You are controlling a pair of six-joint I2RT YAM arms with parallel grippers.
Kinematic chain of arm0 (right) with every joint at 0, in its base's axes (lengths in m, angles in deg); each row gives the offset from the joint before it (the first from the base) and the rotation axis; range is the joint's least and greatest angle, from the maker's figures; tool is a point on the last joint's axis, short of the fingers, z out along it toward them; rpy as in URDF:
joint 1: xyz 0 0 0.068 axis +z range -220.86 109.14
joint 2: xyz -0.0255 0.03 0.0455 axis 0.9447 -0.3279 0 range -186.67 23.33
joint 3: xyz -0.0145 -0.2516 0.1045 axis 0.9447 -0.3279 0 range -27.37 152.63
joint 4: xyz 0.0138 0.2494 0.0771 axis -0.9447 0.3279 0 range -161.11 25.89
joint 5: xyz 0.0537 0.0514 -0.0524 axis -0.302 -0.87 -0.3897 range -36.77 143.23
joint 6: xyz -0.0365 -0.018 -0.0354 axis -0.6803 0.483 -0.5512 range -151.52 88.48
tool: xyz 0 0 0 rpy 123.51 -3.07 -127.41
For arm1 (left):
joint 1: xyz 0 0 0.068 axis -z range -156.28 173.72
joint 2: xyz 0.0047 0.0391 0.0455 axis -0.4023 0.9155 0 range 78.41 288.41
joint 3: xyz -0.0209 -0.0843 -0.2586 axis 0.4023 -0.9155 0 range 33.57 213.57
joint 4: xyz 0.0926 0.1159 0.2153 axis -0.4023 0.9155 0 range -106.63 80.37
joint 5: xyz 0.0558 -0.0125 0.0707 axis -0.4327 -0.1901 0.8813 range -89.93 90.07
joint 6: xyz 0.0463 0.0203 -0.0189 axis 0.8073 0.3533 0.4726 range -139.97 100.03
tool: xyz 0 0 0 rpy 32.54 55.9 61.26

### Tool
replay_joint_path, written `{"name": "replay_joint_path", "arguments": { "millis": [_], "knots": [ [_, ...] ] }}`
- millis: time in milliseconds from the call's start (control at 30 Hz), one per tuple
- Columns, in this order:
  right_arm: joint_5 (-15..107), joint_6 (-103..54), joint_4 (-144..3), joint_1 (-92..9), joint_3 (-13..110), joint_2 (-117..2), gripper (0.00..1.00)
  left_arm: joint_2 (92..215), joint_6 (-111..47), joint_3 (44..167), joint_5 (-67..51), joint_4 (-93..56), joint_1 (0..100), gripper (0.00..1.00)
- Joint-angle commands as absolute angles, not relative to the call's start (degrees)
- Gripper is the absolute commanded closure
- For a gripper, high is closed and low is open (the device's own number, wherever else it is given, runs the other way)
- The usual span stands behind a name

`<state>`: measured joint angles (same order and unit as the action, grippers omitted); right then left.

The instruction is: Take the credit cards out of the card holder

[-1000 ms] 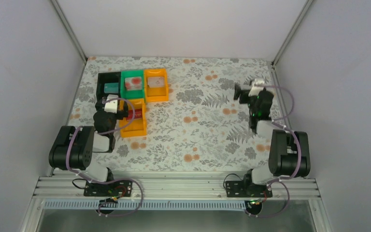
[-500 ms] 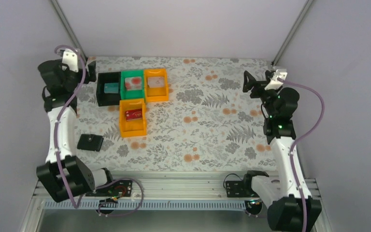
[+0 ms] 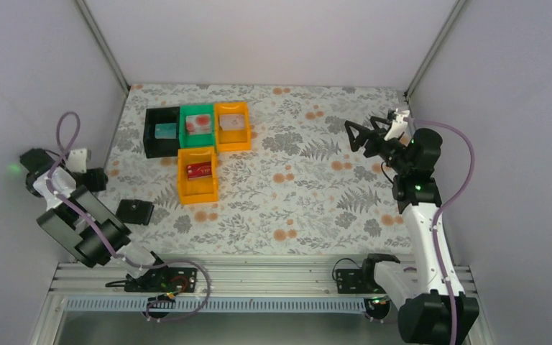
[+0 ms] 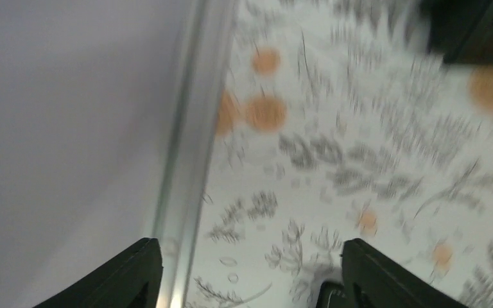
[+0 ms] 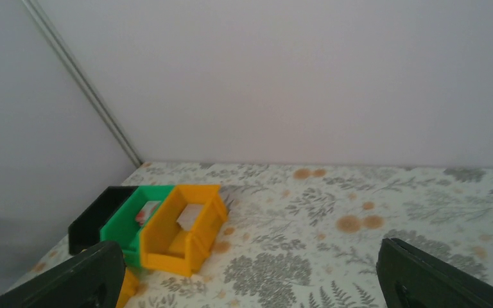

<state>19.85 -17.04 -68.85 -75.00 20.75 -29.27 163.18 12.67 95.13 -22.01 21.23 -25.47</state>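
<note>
Folded black card holder (image 3: 135, 212) lies flat at near left, long axis roughly left-right, just near-right of the open, empty left gripper (image 3: 96, 180). The open right gripper (image 3: 353, 136) is well apart at far right. Small flat credit cards (image 3: 200, 169) lie in the coloured plastic trays (image 3: 198, 196).

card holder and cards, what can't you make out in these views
- card holder, top view: shows only its black outside, so its inside is hidden.
- credit cards, top view: too small to read; right wrist view: walls of the trays hide most.
- dark shape, left wrist view: motion-blurred, cut off at the top right corner; unidentifiable.
</note>
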Motion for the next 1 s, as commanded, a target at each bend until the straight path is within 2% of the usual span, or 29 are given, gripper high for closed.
{"name": "replay_joint_path", "arguments": {
  "millis": [0, 267, 500, 767, 967],
  "knots": [
    [14.46, -15.62, -67.3, -73.89, 21.92, -30.56, 0.01, 166.85, 18.78, 90.95, -21.34, 21.72, -25.72, 0.32],
    [16.79, -14.55, -68.32, -71.5, 21.54, -31.83, 0.01, 167.17, 23.84, 83.48, -21.22, 22.01, -25.53, 0.35],
    [17.31, -14.48, -70.5, -69.06, 21.4, -33.65, 0.01, 168.43, 24.58, 78.57, -15.35, 18.11, -24.84, 0.32],
    [19.49, -15.47, -69.59, -66.85, 22.77, -35.11, 0.01, 164.61, 27.53, 77.22, -17.56, 24.94, -23.12, 0.33],
    [19.16, -15.94, -69.15, -64.78, 24.4, -37.4, 0.01, 162.04, 28.56, 83.11, -16.54, 29.89, -24.29, 0.24]
  ]
}}
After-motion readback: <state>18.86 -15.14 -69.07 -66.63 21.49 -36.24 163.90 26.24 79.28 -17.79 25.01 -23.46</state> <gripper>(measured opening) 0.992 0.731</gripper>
